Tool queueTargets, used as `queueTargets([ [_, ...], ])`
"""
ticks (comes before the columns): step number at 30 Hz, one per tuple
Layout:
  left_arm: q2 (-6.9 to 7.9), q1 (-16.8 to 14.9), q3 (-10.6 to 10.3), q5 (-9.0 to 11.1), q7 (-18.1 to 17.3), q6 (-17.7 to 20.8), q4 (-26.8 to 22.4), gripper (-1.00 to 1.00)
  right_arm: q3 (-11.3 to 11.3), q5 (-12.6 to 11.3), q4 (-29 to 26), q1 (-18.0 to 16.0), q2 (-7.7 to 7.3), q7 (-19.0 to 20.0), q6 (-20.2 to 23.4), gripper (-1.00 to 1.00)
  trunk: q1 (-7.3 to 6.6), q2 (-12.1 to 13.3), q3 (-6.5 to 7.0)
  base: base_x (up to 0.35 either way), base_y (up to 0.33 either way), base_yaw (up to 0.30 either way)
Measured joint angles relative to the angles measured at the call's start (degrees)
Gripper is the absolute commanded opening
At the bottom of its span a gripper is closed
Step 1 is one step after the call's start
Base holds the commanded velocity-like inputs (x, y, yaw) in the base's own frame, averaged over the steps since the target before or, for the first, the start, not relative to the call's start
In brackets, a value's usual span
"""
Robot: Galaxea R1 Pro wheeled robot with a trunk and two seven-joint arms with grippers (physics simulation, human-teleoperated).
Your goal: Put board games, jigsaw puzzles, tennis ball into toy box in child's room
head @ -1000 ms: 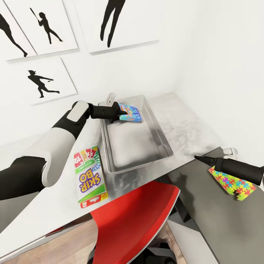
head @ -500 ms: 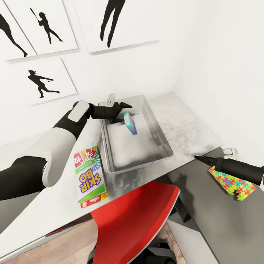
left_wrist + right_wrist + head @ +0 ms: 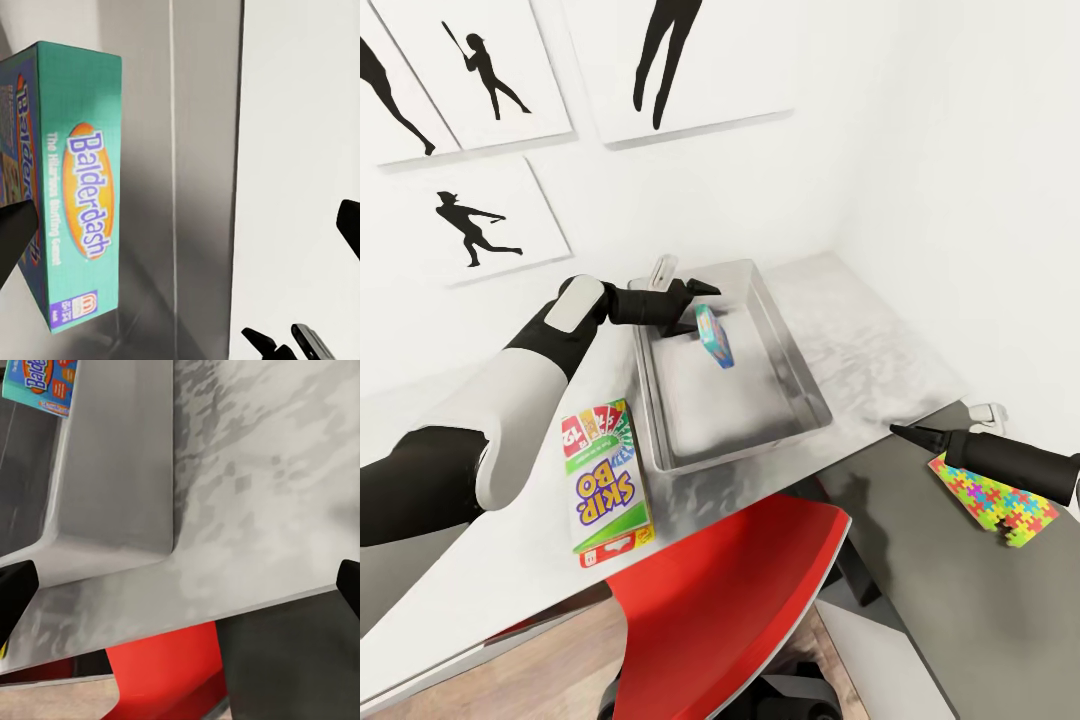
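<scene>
On the desk (image 3: 880, 350), the metal toy box (image 3: 800, 385) holds a tilted Balderdash box (image 3: 715, 337) just beyond the left gripper (image 3: 695, 300), fingers spread apart and empty. Stiff, light cardboard, it looks best pinched across its narrow edges.

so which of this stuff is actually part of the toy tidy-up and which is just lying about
Part of the job:
- toy box, metal, on the table
- Balderdash game, tilted inside the box
- Skip-Bo game, flat on the table beside the box
- jigsaw puzzle, under the right claw

Just lying about:
- red chair
- silhouette pictures on the wall
</scene>
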Motion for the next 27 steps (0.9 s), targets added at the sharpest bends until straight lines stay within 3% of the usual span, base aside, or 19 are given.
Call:
queueTargets([
  [21, 0.21, 0.38, 0.17, -0.15, -0.06, 0.04, 0.0, 1.0, -0.05, 0.0, 0.02, 0.0, -0.01, 0.0, 0.0, 1.0, 0.0, 0.0, 0.0, 0.0, 0.0, 0.0],
  [27, 0.81, 0.06, 0.72, 0.05, 3.72, 1.69, -0.32, 1.0, 0.04, 0.0, 0.02, 0.0, 0.01, 0.04, 0.0, 1.0, 0.0, 0.0, 0.0, 0.0, 0.0, 0.0],
])
